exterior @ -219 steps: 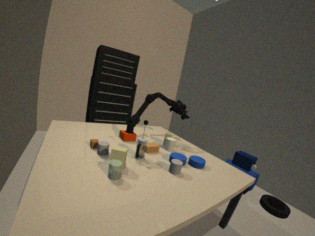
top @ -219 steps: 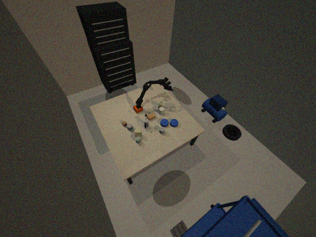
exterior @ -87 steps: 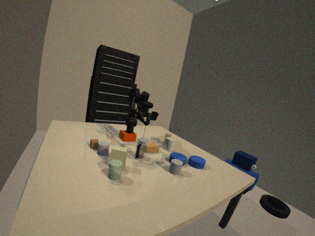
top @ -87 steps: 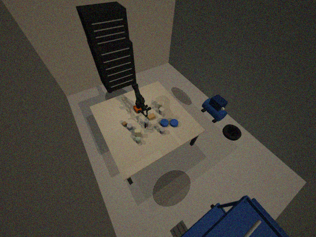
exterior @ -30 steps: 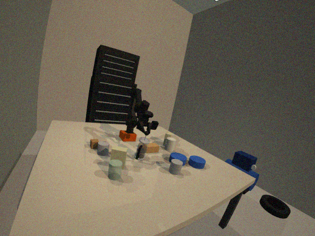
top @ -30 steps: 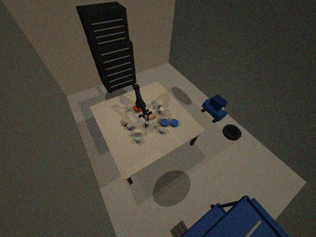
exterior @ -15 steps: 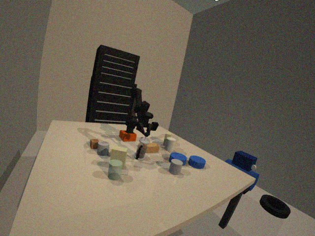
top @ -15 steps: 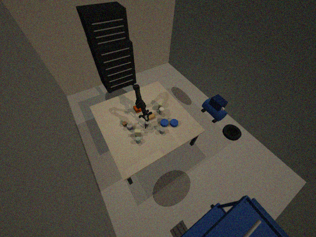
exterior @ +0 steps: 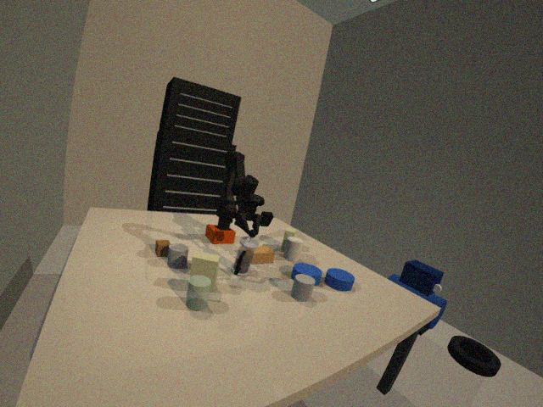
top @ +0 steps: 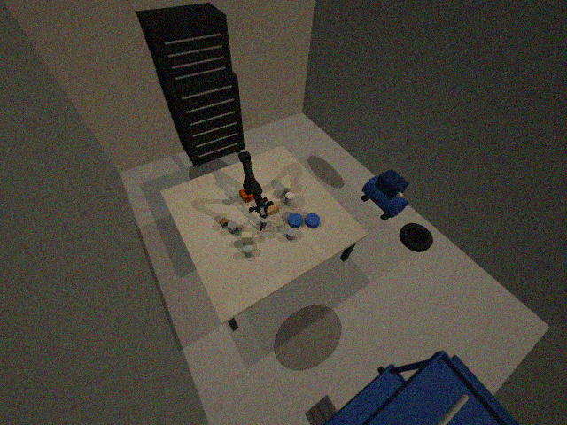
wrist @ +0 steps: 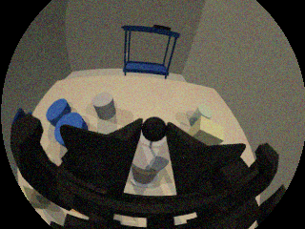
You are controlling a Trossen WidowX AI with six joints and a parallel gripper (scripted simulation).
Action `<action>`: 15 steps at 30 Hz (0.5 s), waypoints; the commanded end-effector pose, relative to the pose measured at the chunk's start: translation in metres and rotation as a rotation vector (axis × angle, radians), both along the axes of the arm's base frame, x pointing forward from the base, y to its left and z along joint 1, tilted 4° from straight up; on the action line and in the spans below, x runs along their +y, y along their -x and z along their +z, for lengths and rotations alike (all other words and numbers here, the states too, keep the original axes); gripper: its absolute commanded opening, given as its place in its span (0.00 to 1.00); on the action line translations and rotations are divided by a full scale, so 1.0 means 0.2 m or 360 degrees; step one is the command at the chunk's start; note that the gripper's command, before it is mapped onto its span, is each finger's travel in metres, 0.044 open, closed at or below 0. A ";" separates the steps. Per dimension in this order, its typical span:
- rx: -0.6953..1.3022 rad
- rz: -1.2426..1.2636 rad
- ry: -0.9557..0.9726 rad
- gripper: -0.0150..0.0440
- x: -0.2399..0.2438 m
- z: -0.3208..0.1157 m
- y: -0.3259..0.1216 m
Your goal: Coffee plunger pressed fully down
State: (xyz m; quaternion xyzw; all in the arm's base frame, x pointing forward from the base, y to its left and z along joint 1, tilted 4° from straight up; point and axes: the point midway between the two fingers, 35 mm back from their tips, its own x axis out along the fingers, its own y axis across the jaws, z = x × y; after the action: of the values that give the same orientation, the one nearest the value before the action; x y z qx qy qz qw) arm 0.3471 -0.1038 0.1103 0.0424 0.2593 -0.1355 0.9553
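The coffee press (top: 263, 220) (exterior: 247, 254) (wrist: 144, 175) stands upright on the pale table (top: 275, 269) (exterior: 175, 359), a clear cylinder with a dark handle (exterior: 239, 263) on its front side. My gripper (top: 262, 212) (exterior: 252, 234) (wrist: 154, 124) is directly above it, pointing down, and is shut on the round black plunger knob (wrist: 153, 130). A short length of thin rod (exterior: 250, 239) shows between the fingertips and the press's top. The plunger disc inside is too blurred to place exactly.
A tan block (exterior: 263, 255) is close behind the press. Two blue discs (exterior: 306, 273) (exterior: 339, 280) and a grey cylinder (exterior: 303, 287) lie to my left. A yellowish block (exterior: 204, 268), a green cylinder (exterior: 198, 292) and another grey cylinder (exterior: 177, 256) stand to my right. An orange box (exterior: 221, 234) is by the arm's base.
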 end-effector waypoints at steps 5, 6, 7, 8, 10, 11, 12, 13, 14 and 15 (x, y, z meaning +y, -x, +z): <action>0.0062 -0.0009 -0.0031 0.45 0.00 -0.06 0.01; 0.0062 -0.0009 -0.0031 0.45 0.00 -0.06 0.01; 0.0062 -0.0009 -0.0031 0.45 0.00 -0.06 0.01; 0.0062 -0.0009 -0.0031 0.45 0.00 -0.06 0.00; 0.0062 -0.0009 -0.0031 0.45 0.00 -0.06 0.00; 0.0062 -0.0009 -0.0031 0.45 0.00 -0.06 0.00; 0.0062 -0.0009 -0.0031 0.45 0.00 -0.06 0.00; 0.0062 -0.0009 -0.0031 0.45 0.00 -0.06 0.00; 0.0062 -0.0009 -0.0031 0.45 0.00 -0.06 0.00; 0.0062 -0.0009 -0.0031 0.45 0.00 -0.06 0.00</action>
State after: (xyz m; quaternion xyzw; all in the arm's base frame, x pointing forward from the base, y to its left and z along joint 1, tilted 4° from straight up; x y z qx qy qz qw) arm 0.3480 -0.1040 0.1075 0.0433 0.2642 -0.1353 0.9540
